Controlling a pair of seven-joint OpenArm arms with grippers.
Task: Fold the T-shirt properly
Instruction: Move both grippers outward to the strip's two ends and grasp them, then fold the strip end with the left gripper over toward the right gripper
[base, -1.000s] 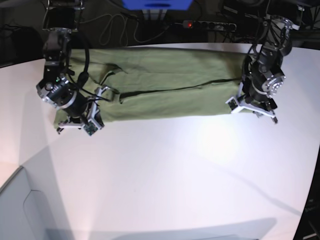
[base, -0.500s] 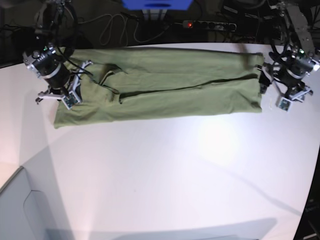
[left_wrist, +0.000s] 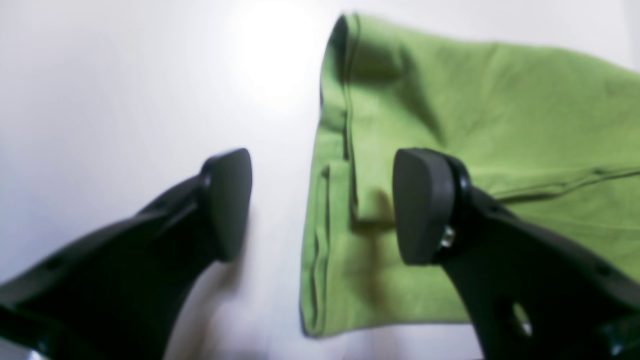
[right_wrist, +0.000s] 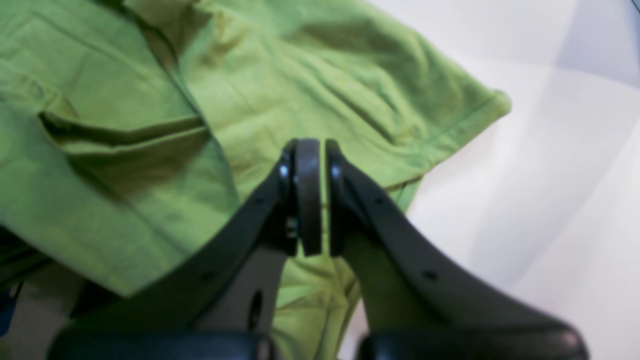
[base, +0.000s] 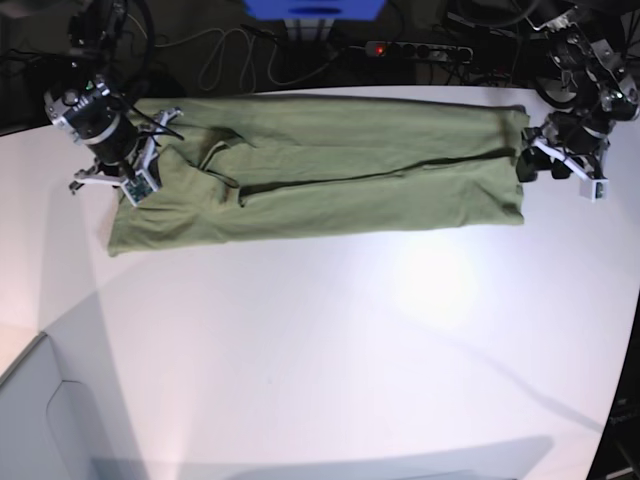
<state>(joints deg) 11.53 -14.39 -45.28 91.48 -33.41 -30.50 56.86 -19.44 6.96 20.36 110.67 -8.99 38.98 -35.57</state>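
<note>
A: Where is the T-shirt (base: 330, 175) now?

B: It lies flat on the white table (base: 330, 350), near the far edge, folded lengthwise into a long band. One short end is under the right gripper (base: 112, 180), the other reaches the left gripper (base: 560, 165).

A: How does the left gripper stand?

B: Its jaws are wide apart and hold nothing. In the left wrist view one finger (left_wrist: 227, 202) is over the bare table and the other over the cloth, with the hemmed edge of the shirt (left_wrist: 450, 165) between them.

A: And the right one?

B: The right gripper (right_wrist: 316, 200) is closed, the two pads almost touching. I see no cloth between them. It hangs above the wrinkled end of the shirt (right_wrist: 200, 100), where a sleeve makes a fold. It does not touch the fabric.
</note>
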